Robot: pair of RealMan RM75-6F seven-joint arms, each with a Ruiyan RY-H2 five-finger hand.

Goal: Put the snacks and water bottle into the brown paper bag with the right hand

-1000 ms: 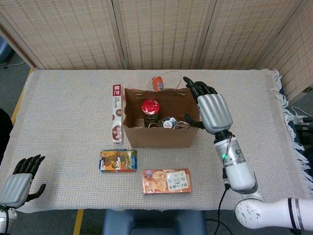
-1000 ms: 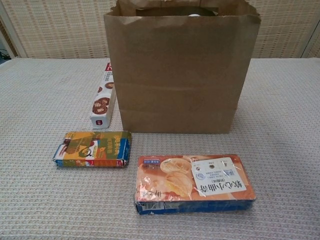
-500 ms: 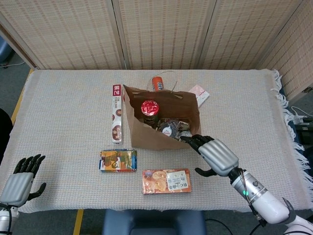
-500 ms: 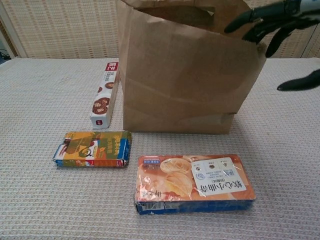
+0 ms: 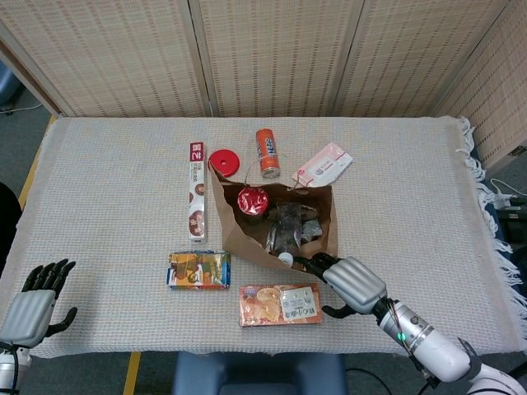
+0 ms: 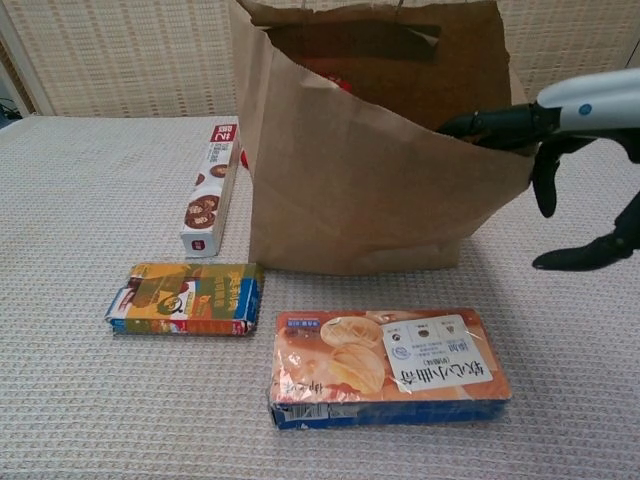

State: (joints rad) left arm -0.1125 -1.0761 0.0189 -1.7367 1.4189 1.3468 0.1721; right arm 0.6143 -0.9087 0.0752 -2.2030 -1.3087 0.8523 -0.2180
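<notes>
A: What is different from a second ago?

B: The brown paper bag now leans toward the robot; a second ago it stood square. The right hand was up at the bag's 3 o'clock rim then; now it sits low at the bag's 5 o'clock corner, fingertips hooked over the near rim, thumb apart. It grips no snack.

A: And the left hand?

B: Unchanged at the table's 8 o'clock corner, fingers spread, holding nothing.

A: Where do the task's things stand?

B: Inside the bag I see a red-lidded jar, the water bottle and dark wrappers. Still outside: the orange biscuit box at the bag's 6 o'clock, the multicoloured packet at 8, the long cookie box at 9, the orange can at 12, the pink packet at 1. The tilt has uncovered a red disc at 11.

A: Meaning?

B: I judge the pull risks tipping the bag; several items remain to load. I can pick out the water bottle by its white cap.
</notes>
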